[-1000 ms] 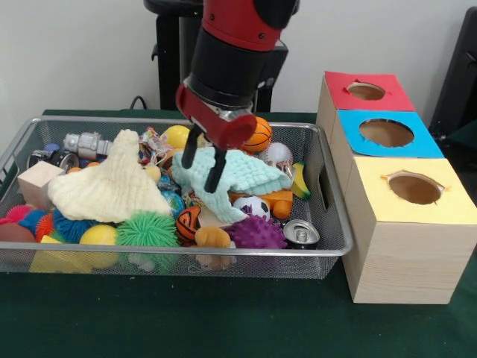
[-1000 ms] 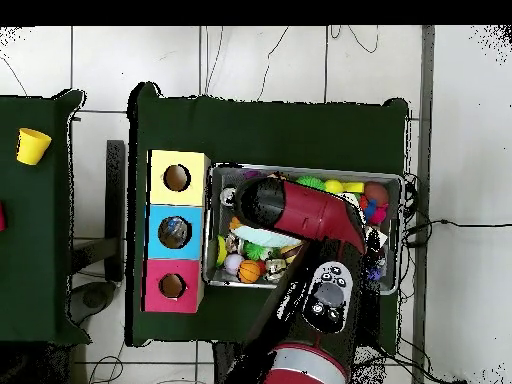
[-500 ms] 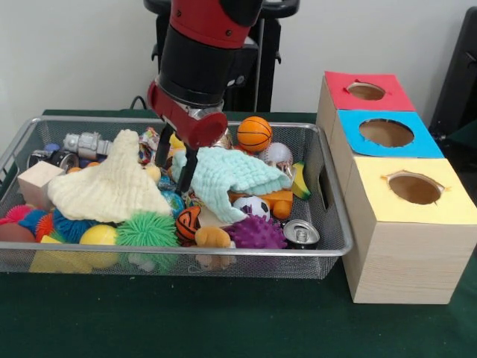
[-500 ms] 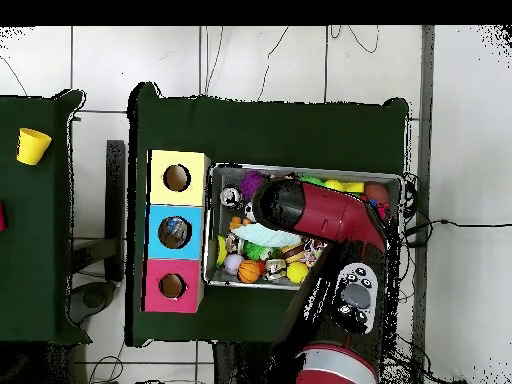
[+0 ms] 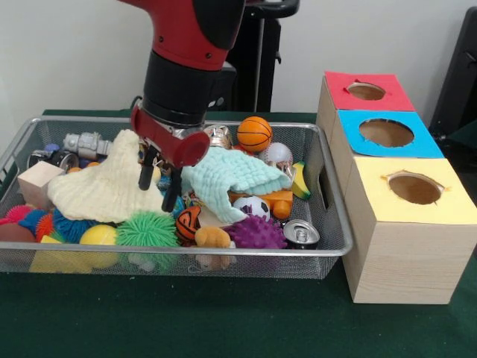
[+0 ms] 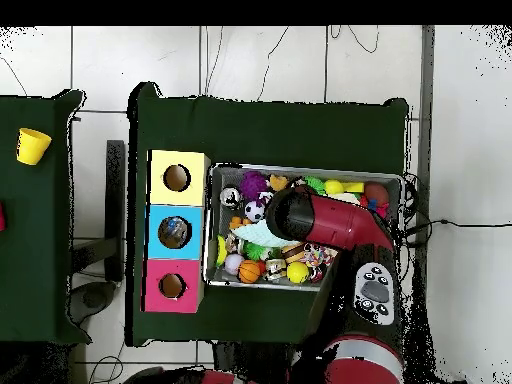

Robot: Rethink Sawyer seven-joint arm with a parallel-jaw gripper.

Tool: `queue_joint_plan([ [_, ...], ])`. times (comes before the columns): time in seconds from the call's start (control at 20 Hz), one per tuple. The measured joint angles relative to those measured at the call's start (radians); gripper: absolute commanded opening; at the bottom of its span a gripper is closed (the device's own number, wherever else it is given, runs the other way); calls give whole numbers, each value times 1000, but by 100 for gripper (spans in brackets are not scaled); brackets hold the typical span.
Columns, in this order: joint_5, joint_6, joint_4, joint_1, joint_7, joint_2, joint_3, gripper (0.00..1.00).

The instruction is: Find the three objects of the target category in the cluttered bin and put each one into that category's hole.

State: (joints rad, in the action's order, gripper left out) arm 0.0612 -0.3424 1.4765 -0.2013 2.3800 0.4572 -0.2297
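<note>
Inside the wire bin [image 5: 328, 224], the pincer [image 5: 159, 181] is hanging with fingers apart, empty, between the cream cloth [image 5: 104, 186] and mint cloth [image 5: 231, 175], over mixed toys.

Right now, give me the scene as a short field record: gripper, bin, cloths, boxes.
gripper: open, empty, fingers pointing down between the two cloths
bin: wire mesh basket on green table, packed with toys
cloths: cream cloth towards the end away from the boxes; mint cloth mid-bin, draped over toys
balls visible: basketball, soccer ball, purple spiky ball
can: in the front corner nearest the boxes
boxes: red box, blue box, yellow box in a row beside the bin, one hole each
</note>
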Motion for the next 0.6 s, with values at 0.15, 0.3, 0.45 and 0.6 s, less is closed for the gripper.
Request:
queue_joint_plan([
  [0.15,36,32,15,-19,0,-5,12,100],
  [0.3,77,39,36,-43,0,-7,29,100],
  [0.45,121,40,57,-76,0,-6,56,100],
  [0.6,152,40,65,-105,0,-6,78,100],
])
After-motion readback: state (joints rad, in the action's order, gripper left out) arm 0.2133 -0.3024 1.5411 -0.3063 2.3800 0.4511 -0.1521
